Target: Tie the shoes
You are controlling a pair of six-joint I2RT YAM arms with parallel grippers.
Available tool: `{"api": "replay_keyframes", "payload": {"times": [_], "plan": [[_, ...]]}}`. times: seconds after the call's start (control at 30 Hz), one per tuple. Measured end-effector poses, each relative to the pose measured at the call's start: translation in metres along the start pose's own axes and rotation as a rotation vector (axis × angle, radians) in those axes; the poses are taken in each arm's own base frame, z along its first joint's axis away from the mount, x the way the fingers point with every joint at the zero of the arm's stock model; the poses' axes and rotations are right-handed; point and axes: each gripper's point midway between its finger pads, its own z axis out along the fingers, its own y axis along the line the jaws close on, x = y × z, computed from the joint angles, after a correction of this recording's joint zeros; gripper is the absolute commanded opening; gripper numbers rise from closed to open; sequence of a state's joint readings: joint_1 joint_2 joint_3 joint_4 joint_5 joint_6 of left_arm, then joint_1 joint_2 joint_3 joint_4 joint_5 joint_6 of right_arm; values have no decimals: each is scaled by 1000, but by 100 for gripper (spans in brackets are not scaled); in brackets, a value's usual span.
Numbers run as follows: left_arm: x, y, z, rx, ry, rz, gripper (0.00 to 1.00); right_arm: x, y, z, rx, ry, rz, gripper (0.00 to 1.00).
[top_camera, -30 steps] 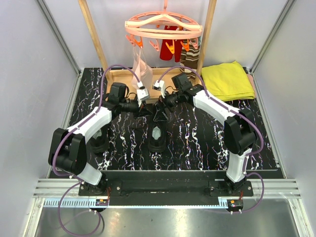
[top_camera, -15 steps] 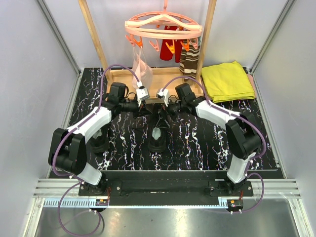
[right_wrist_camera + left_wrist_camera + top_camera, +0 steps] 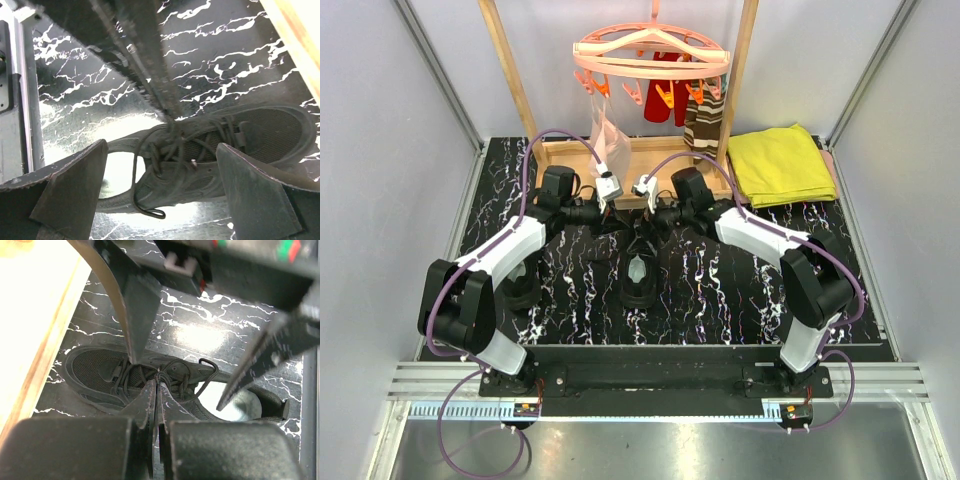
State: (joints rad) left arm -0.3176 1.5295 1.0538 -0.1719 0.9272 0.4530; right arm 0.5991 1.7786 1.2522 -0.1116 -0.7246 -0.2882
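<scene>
Poised over the shoe (image 3: pixel 220 145), right pincer (image 3: pixel 161 147) spread wide, left pincer (image 3: pixel 157 386) closed at laces (image 3: pixel 202 374)

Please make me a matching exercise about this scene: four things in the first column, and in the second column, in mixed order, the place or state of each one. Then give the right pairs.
Column one:
1. left gripper
2. right gripper
3. yellow cloth
4. pink clip hanger

Column two:
A. lying at the far right of the table
B. shut, at the laces of the shoe
C. hanging between two wooden posts
D. wide open above the shoe

Pairs: 1-B; 2-D; 3-A; 4-C.
</scene>
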Motion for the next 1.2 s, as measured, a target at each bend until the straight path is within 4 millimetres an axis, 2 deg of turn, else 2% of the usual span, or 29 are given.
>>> {"api": "replay_keyframes", "payload": {"times": [0.1,0.2,0.33,0.37,0.47,0.77,1.0,1.07,1.2], "plan": [[-1,1,0,-2,-3,-2,0,6,3,4,19,12,-11,95],[-1,1,0,-4,-4,-3,0,14,1,6,50,28,-13,85],[-1,2,-1,-6,-4,-5,0,15,-6,6,92,34,-18,65],[-1,2,-1,-6,-4,-5,0,14,-8,6,99,33,-21,53],[-1,2,-1,-7,-4,-6,0,12,-9,5,112,27,-18,40],[0,3,-2,-9,-4,-7,0,7,-10,0,121,13,0,28],[0,4,-3,-13,-4,-15,0,5,-15,-5,133,8,-9,10],[0,4,-3,-12,-5,-16,0,6,-16,-5,134,10,-14,0],[0,4,-3,-12,-5,-17,0,6,-17,-5,133,12,-38,0]]}}
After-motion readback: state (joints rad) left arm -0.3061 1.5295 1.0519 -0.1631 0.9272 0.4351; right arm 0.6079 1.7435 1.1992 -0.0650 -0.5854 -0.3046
